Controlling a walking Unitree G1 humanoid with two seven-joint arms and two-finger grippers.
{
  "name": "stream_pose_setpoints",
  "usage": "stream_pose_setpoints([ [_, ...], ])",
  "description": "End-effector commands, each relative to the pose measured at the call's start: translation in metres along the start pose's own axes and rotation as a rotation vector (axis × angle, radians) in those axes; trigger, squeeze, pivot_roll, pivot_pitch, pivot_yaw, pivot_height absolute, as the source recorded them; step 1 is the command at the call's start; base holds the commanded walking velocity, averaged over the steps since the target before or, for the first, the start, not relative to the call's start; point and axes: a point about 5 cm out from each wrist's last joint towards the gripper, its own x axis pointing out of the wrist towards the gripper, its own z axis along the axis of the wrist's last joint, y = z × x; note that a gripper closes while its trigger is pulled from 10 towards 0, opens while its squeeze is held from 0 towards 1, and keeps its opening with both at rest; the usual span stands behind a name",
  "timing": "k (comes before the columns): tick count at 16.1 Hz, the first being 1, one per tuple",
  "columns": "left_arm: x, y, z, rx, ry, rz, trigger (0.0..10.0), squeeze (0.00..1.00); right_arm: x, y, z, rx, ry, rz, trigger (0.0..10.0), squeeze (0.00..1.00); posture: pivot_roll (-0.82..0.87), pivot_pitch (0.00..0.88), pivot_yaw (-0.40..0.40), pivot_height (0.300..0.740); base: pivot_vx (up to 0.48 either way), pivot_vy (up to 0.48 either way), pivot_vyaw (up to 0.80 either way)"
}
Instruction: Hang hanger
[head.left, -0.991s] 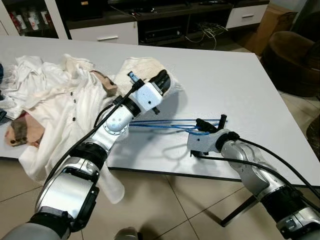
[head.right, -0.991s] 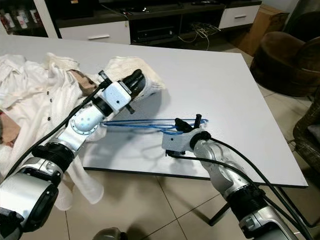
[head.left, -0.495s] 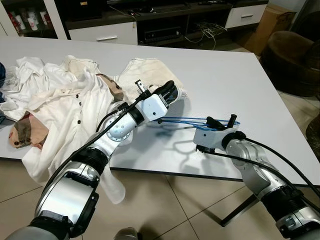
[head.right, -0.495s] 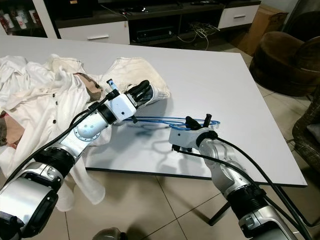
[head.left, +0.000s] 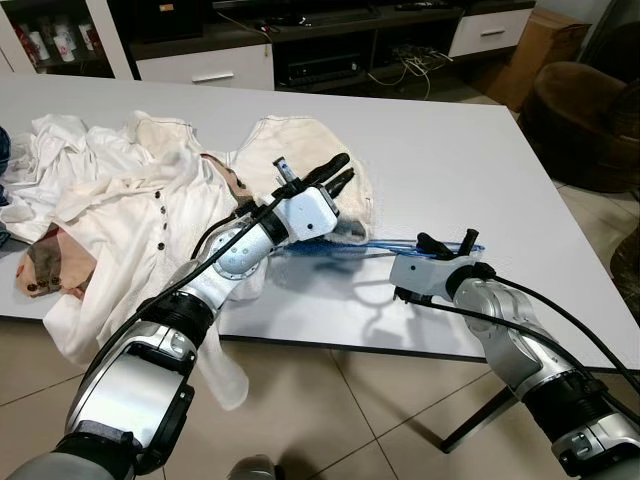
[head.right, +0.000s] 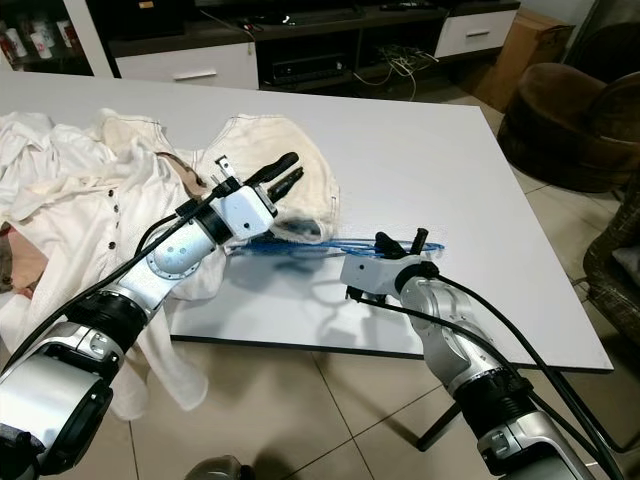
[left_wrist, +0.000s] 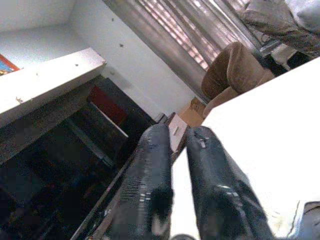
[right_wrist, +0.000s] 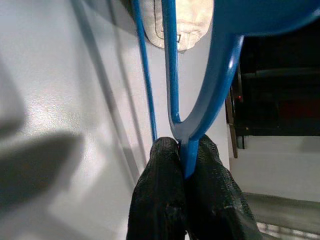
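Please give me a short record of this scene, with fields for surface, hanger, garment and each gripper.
surface: white table
hanger: blue hanger, far end under the cream garment
garment: cream garment, spread beside the white shirt
right gripper: shut on the hanger
left gripper: raised above the cream garment, fingers slightly apart, holding nothing

There is one white table (head.left: 500, 170). One blue hanger (head.left: 385, 246) is held above it by the right gripper, at the middle of the frame. There is one pile of clothes on the left: one white shirt with buttons (head.left: 140, 215), and one cream cloth (head.left: 290, 155) next to it. How many more pieces are in the pile is hard to tell.

There are two robot arms with two grippers: the left gripper (head.left: 340, 176) and the right gripper (head.left: 448, 243). Each has two black fingers.

At the upper right stand one brown armchair (head.left: 590, 120) and one cardboard box (head.left: 535, 50).
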Motion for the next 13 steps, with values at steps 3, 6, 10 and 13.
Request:
stream_pose_setpoints([
  [3, 0.002, 0.016, 0.004, 0.047, -0.021, 0.093, 10.0, 0.00, 0.002, -0.012, 0.000, 0.016, 0.006, -0.037, 10.0, 0.00, 0.11, 0.001, 0.003, 0.740, 0.000, 0.000, 0.00],
  [6, -0.013, 0.032, -0.025, -0.336, 0.200, 0.341, 10.0, 0.00, 0.002, -0.013, -0.004, 0.017, 0.026, -0.043, 10.0, 0.00, 0.11, 0.000, 0.005, 0.740, 0.000, 0.000, 0.00],
  [10, -0.034, 0.014, -0.039, -0.545, 0.309, 0.377, 10.0, 0.00, 0.003, -0.014, -0.010, 0.017, 0.050, -0.046, 10.0, 0.00, 0.12, 0.000, 0.000, 0.740, 0.000, 0.000, 0.00],
  [13, -0.045, 0.007, -0.037, -0.642, 0.353, 0.363, 10.0, 0.00, 0.006, -0.017, -0.013, 0.013, 0.068, -0.054, 10.0, 0.00, 0.13, 0.000, 0.000, 0.740, 0.000, 0.000, 0.00],
])
